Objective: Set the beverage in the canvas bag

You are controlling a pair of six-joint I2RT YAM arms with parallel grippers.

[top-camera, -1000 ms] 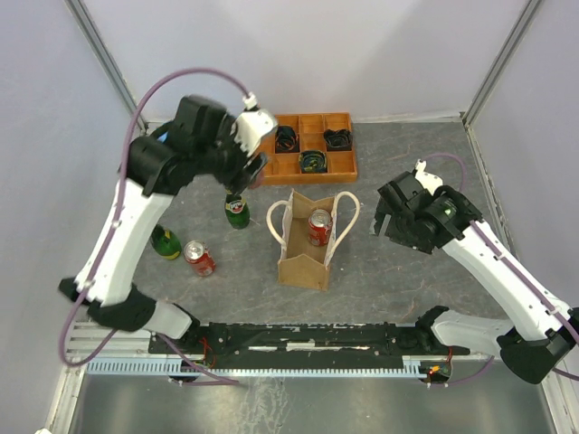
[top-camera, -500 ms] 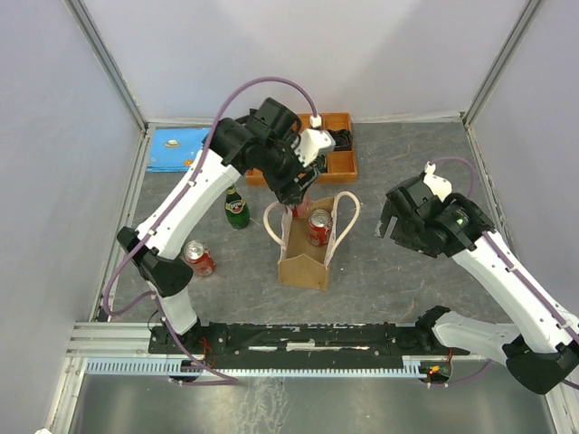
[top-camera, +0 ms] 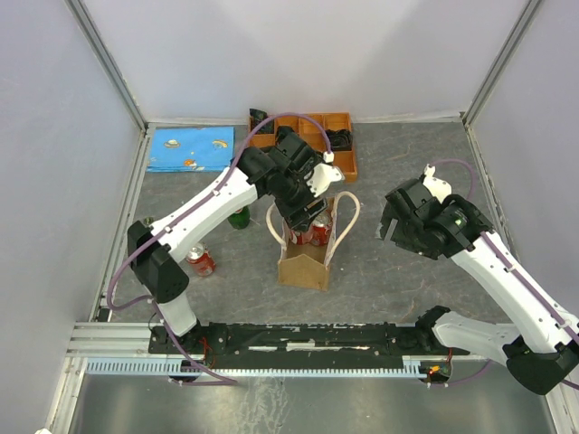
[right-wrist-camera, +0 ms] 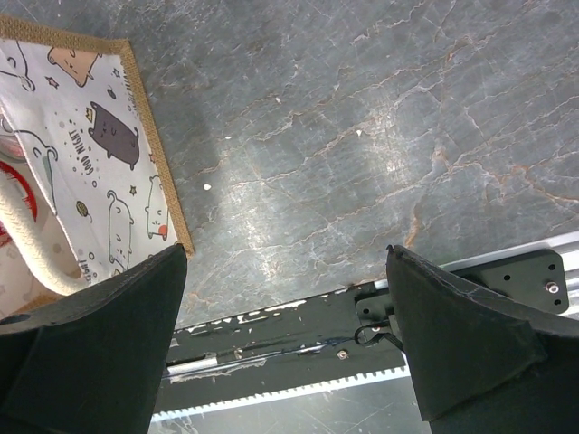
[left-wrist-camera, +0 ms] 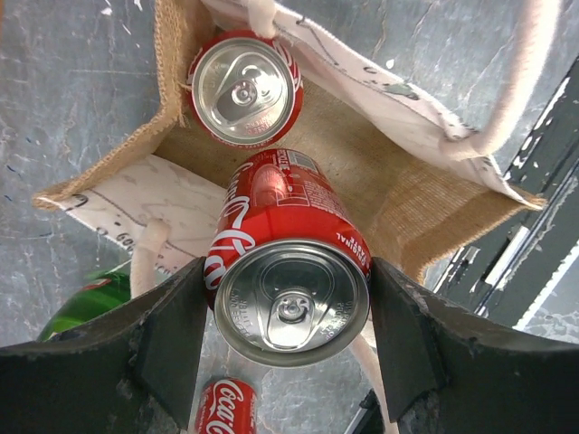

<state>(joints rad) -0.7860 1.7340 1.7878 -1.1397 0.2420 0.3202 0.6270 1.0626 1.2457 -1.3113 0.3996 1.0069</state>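
Hanging over the bag's [left-wrist-camera: 425, 199] open mouth, the left pincer [left-wrist-camera: 291, 307] pinches a red can [left-wrist-camera: 289, 262] by its sides, one finger [left-wrist-camera: 172, 344] on each flank, spread just to the can's width. The can points downward from the pincer at a slight tilt, its lower end inside the ring of the bag's rim. Whether it touches the bag's floor cannot be told.

Beyond the held can, a second can [left-wrist-camera: 244, 86] stands upright in one corner of the bag, against the wall. The brown floor beside it, straight below the pincer, is bare and leaves about one can's room. The two rope handles [left-wrist-camera: 534, 81] arch on either side of the pincer, close to the fingers.

Outside the bag, behind the left pincer, a third can [top-camera: 200, 261] stands on the tabletop [right-wrist-camera: 362, 136], and a green bottle [top-camera: 239, 217] shows just beside the bag's wall. Counted: three red cans, two bottles in view, one bag.

The right pincer [right-wrist-camera: 285, 258] is spread wide and grips nothing. It hovers over bare tabletop, the bag's printed side [right-wrist-camera: 109, 163] off to one side of it and apart from it, a black rail [right-wrist-camera: 271, 348] below.

Past the left pincer, at the far edge, sit an orange tray [top-camera: 348, 163] and a blue mat [top-camera: 190, 149].
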